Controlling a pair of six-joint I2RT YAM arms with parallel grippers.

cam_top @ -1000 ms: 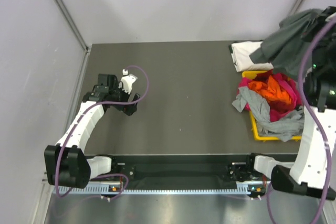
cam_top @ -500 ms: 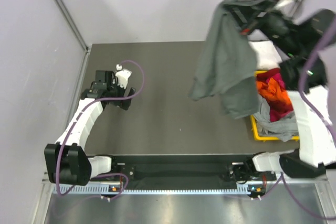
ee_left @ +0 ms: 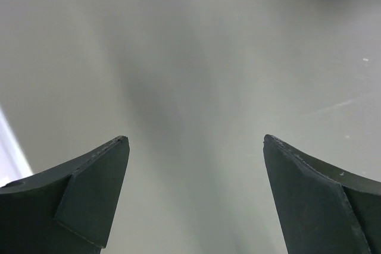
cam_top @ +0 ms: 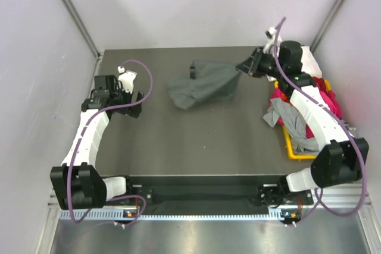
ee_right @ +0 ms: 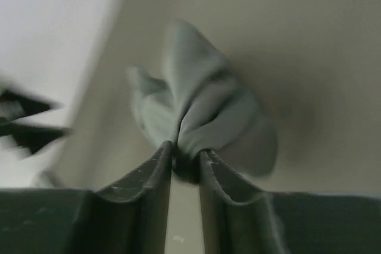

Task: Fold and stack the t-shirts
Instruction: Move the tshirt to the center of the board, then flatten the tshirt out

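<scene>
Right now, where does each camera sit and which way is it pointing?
Top external: above and behind the robot, looking down on the table; left arm and right arm show.
Left wrist: on the left arm, facing bare tabletop past the open left gripper.
Right wrist: looking along the right gripper, shut on the dark grey t-shirt.
Shared: top external and right wrist both show that shirt.

Dark matte table [cam_top: 208, 141] fills the mid of the top view, w/ a yellow plastic bin [cam_top: 297, 157] at its right edge. Pale grey wall panels [cam_top: 196, 4] on 3 sides; slanted metal posts at back-left [cam_top: 71, 10] & back-right [cam_top: 336, 7]. Toothed pale strip [cam_top: 202, 213] runs along the near edge
</scene>
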